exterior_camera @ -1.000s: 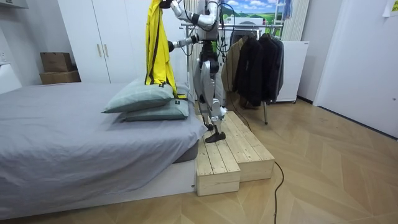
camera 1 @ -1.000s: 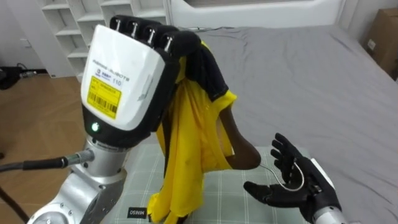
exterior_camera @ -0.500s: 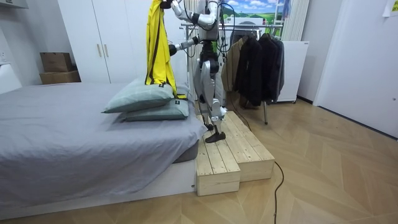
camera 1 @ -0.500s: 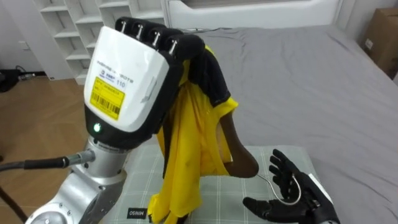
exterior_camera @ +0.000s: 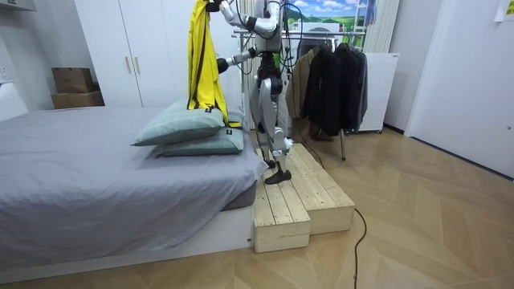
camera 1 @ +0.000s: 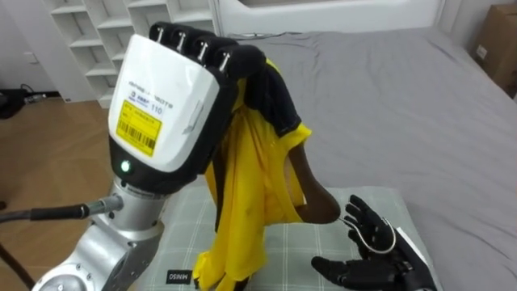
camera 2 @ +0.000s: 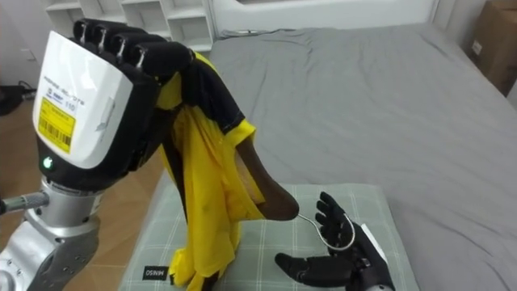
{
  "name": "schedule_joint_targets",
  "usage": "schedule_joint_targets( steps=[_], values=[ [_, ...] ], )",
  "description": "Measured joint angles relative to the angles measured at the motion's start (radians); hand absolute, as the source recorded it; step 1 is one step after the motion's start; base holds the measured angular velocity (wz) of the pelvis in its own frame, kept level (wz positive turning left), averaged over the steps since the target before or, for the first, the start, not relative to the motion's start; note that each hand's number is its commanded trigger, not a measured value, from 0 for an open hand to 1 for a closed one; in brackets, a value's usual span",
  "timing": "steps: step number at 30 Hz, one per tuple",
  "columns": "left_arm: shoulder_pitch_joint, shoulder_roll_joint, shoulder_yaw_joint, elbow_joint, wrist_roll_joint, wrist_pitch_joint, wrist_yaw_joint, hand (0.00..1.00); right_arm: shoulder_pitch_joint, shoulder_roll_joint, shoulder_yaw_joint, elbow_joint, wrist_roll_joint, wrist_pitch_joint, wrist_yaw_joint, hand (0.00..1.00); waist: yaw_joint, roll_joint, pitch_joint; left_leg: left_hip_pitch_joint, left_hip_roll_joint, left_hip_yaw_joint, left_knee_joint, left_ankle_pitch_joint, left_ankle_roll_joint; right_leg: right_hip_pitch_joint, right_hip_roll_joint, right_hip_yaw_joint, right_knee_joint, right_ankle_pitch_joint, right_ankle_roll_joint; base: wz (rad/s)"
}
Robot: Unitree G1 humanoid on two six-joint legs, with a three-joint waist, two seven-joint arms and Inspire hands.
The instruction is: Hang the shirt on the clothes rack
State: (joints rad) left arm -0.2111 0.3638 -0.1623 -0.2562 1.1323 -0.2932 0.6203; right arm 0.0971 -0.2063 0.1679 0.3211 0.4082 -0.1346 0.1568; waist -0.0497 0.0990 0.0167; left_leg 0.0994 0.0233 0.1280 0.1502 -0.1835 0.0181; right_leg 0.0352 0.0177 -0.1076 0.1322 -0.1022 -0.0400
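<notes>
The left robot hand (camera 1: 174,105), raised high, grasps the yellow garment (camera 1: 242,202) by its dark collar, dangling it over the pillow (camera 1: 291,246) with a wooden hanger (camera 1: 317,200) partly inside. The right robot hand (camera 1: 373,252) is spread, empty, near the hanger's hook. Hooking it onto the rack (exterior_camera: 321,30) remains undone

The raised left hand (camera 1: 174,105) and the yellow garment (camera 1: 246,202) hanging from it wall off the near left and middle. The brown hanger (camera 1: 315,198) juts out of the cloth to the right, just beside the right hand (camera 1: 376,255) with its spread fingers, so only a narrow gap is free there. Far and right, the grey bed (camera 1: 404,105) lies flat beyond the checked pillow (camera 1: 182,234), giving open room, while in the room view the rack (exterior_camera: 317,33) of dark coats (exterior_camera: 333,80) stands close by the robot on the room view's right.
</notes>
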Motion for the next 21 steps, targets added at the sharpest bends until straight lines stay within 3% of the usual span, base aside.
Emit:
schedule_joint_targets(
  steps=[11,21],
  values=[
    [0.0,-0.009,-0.078,0.022,0.0,0.003,-0.007,1.0,-0.039,0.033,0.111,0.064,0.024,0.0,0.004,0.0,0.003,0.012,0.005,-0.003,-0.002,-0.007,0.0,0.0,0.0,-0.001,-0.001,-0.007,0.0,0.0,0.0,0.01],
    [0.0,-0.04,-0.085,0.022,0.0,0.003,-0.013,1.0,-0.098,0.038,0.197,0.067,0.022,0.0,-0.007,0.0,0.021,0.013,0.004,-0.004,-0.002,-0.01,0.0,0.0,0.0,-0.002,0.0,-0.007,0.001,0.0,0.0,0.0]
  ],
)
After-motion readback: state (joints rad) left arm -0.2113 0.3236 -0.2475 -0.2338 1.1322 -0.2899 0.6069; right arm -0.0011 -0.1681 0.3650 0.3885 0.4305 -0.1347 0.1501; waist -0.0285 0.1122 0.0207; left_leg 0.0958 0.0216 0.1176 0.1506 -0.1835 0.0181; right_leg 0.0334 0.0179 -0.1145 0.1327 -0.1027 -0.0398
